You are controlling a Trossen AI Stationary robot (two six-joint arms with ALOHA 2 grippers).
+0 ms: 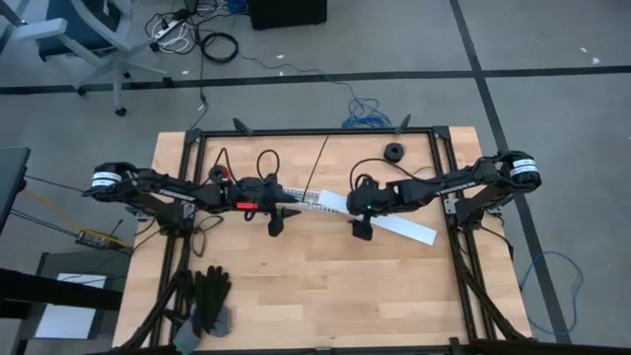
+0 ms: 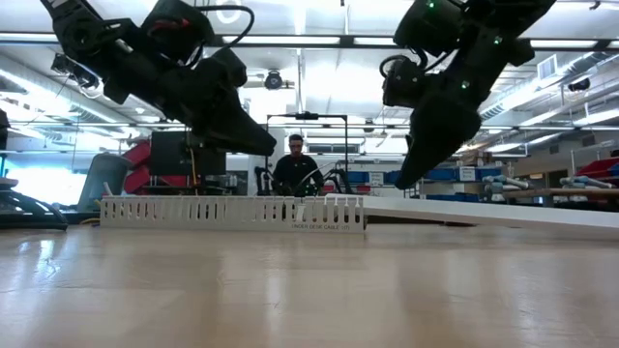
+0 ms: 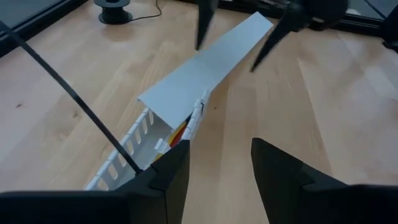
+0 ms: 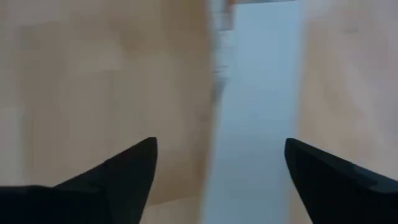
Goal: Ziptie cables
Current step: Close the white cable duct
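While the lid is off:
Right gripper (image 4: 217, 180): jaws spread above white lid (image 1: 404, 228).
Left gripper (image 3: 217, 171): jaws apart, empty; held still at a slant.

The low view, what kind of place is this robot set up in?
Probably a robotics lab or workshop: behind the wooden table runs a big hall with ceiling strip lights, benches of equipment and a person. From above, an office chair and floor cables show.
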